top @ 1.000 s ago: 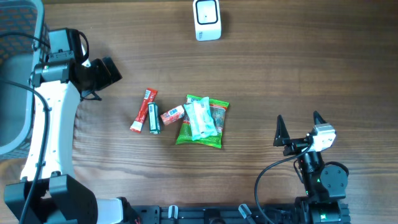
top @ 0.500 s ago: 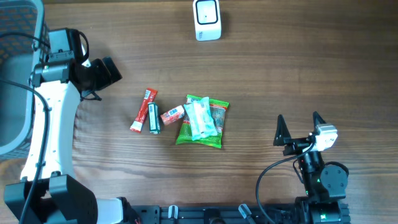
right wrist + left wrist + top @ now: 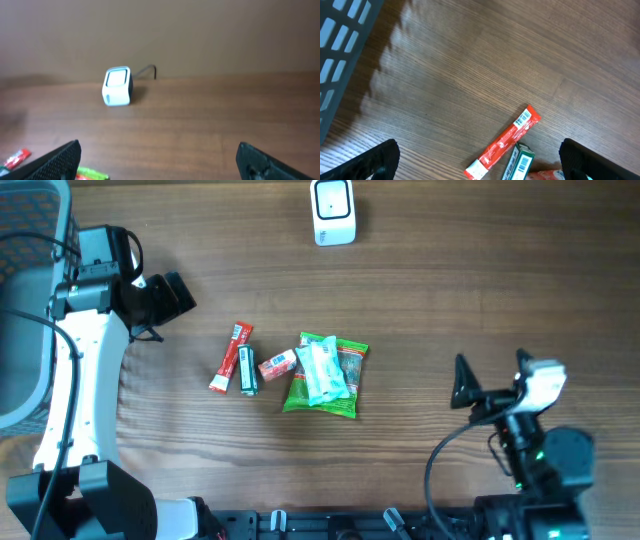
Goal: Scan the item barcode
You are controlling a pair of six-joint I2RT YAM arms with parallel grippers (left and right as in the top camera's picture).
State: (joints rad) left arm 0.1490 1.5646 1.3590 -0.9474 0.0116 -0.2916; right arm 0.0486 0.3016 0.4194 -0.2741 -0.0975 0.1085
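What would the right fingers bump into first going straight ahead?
Probably nothing nearby: the right fingers point across bare table, and the white scanner sits left of that line, though depth is hard to judge.

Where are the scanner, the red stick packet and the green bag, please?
scanner (image 3: 333, 210), overhead view, its top face.
red stick packet (image 3: 504, 143), left wrist view, wrapper's middle.
green bag (image 3: 351, 380), overhead view, its right half.

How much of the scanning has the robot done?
Nothing looks done yet. The red stick packet and green snack bag lie far from the white scanner. Nothing is in hand: the left gripper and right gripper are both open and empty. Left: pick an item and show its barcode.
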